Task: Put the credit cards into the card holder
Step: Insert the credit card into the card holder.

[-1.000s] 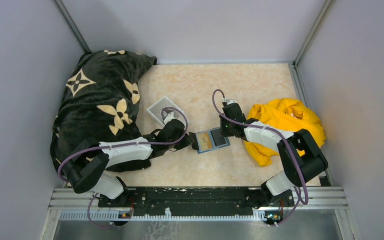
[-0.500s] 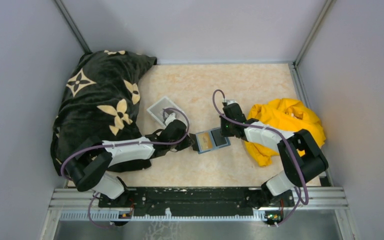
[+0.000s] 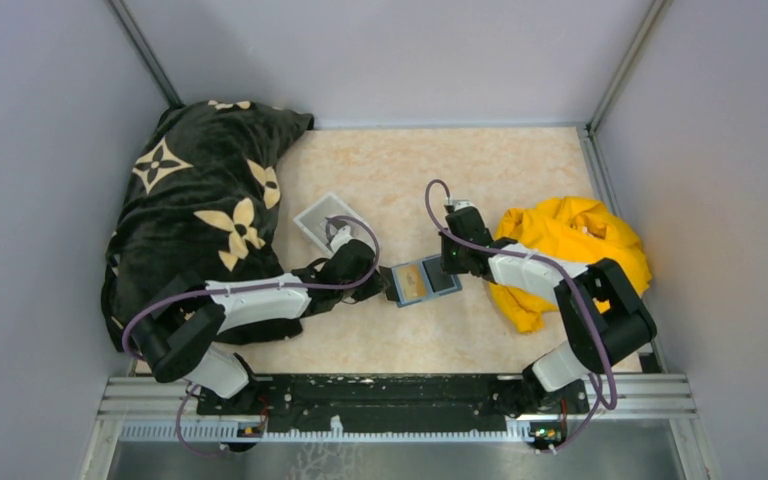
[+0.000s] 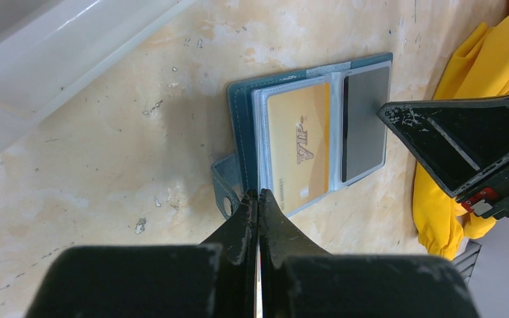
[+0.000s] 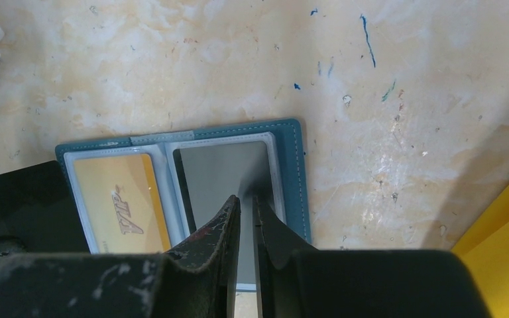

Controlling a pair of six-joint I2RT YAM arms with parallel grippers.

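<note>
The card holder point(image 4: 242, 132) is laid open and flat on the table point(image 3: 440, 180), between the two grippers and about midway across the table. A yellow card point(image 4: 298, 149) is seated in the clear pocket of its left half, and a grey card point(image 4: 364, 126) in the pocket of its right half.

The left gripper point(image 4: 258, 197) is set low at the outer edge of the left half, beside the small strap tab. Its fingers are pressed together, and nothing is seen between them.

The right gripper point(image 5: 245, 202) is positioned over the right half, with its tips above the grey card. Its fingers are nearly together, with only a narrow slit between them; whether anything thin is clamped there cannot be told.

A yellow cloth point(image 3: 570, 235) is bunched to the right of the holder, under the right arm. A white tray point(image 3: 318, 218) is located farther back on the left. A black patterned blanket point(image 3: 190, 190) is heaped along the left side, up to the far corner.
</note>
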